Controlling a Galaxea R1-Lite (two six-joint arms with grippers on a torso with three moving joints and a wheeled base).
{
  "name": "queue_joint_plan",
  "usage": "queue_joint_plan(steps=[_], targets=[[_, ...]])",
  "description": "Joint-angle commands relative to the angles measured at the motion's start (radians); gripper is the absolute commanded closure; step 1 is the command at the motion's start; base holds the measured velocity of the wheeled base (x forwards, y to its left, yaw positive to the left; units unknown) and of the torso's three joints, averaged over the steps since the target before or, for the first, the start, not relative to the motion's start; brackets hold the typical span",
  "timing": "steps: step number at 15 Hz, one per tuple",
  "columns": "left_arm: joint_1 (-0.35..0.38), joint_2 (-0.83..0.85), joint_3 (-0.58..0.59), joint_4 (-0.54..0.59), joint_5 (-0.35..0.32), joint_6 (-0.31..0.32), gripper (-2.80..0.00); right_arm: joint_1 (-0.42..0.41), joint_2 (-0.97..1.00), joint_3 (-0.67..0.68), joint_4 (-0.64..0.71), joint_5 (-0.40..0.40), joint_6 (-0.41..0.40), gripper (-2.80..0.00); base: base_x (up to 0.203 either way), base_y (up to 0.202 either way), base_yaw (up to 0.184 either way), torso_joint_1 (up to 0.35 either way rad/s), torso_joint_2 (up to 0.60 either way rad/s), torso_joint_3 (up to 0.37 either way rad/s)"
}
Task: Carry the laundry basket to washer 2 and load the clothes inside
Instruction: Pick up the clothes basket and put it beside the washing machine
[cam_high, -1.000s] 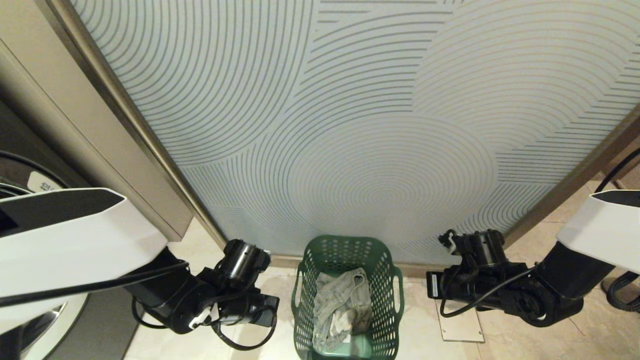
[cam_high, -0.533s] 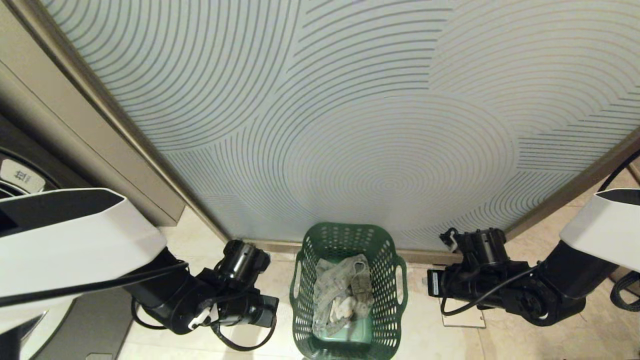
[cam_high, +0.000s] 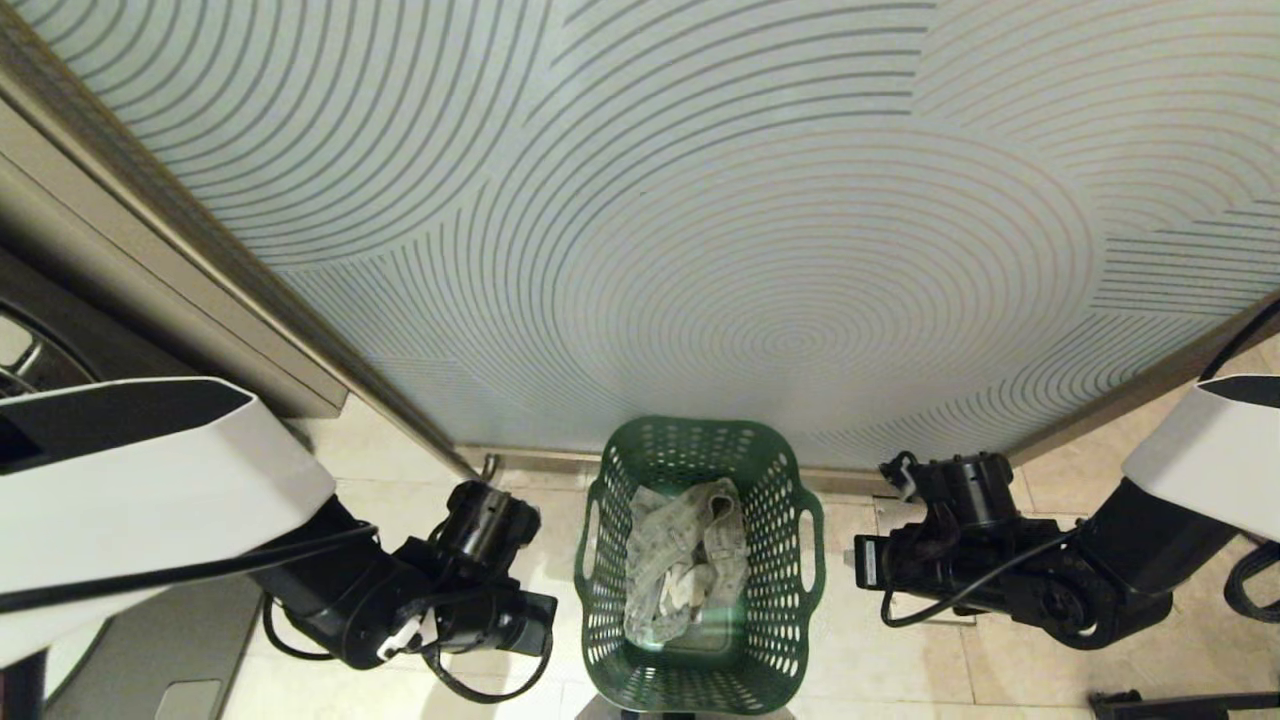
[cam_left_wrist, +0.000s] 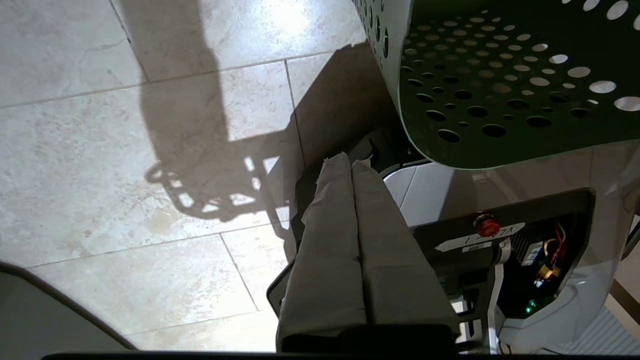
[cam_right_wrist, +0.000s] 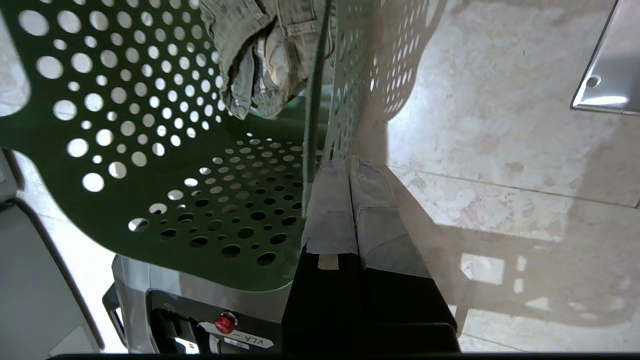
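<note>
The dark green laundry basket (cam_high: 700, 690) stands low in the middle of the head view, its bottom over my grey base. The clothes (cam_high: 685, 575), a grey-beige bundle, lie inside it. My left arm's wrist (cam_high: 485, 580) hangs left of the basket and my right arm's wrist (cam_high: 950, 560) hangs right of it. My left gripper (cam_left_wrist: 352, 165) is shut and empty, a little away from the basket's lower corner (cam_left_wrist: 500, 100). My right gripper (cam_right_wrist: 351, 167) is shut and empty, close beside the basket's outer wall (cam_right_wrist: 350, 100). A washer's chrome rim (cam_high: 15, 350) peeks in at far left; no number shows.
A frosted glass panel with curved lines (cam_high: 700, 220) in a bronze frame (cam_high: 200, 270) rises right behind the basket. Pale floor tiles (cam_high: 1050, 650) lie on both sides. A metal floor plate (cam_right_wrist: 607, 75) lies to the right. My base with a red button (cam_right_wrist: 226, 322) sits under the basket.
The whole head view has shifted: the camera has tipped down. The basket and wall pattern sit higher in the picture and the washer has slid almost out at the left. Both grippers stay shut.
</note>
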Motion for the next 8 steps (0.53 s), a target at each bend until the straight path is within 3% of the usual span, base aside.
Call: queue_joint_plan(steps=[1,4,6,8], targets=[[0.000,0.006,-0.001,-0.003,0.000,-0.002,0.00,0.001,-0.006,-0.002,-0.002,0.001,0.000,0.00,0.000,0.000,0.000,0.001,0.00,-0.196],[0.004,0.004,0.033,-0.071,0.009,-0.003,0.00,0.001,-0.012,-0.007,0.002,-0.014,-0.003,0.00,0.000,0.000,0.000,0.001,0.00,-0.129],[0.003,0.014,0.077,-0.263,0.003,0.003,0.00,0.001,-0.012,-0.008,0.005,-0.016,-0.006,0.00,0.000,0.000,0.000,-0.001,0.00,-0.018],[0.000,0.045,0.134,-0.393,-0.011,0.087,0.00,0.000,-0.013,-0.026,0.020,-0.016,-0.005,0.00,0.000,0.000,0.000,0.000,0.00,0.000]])
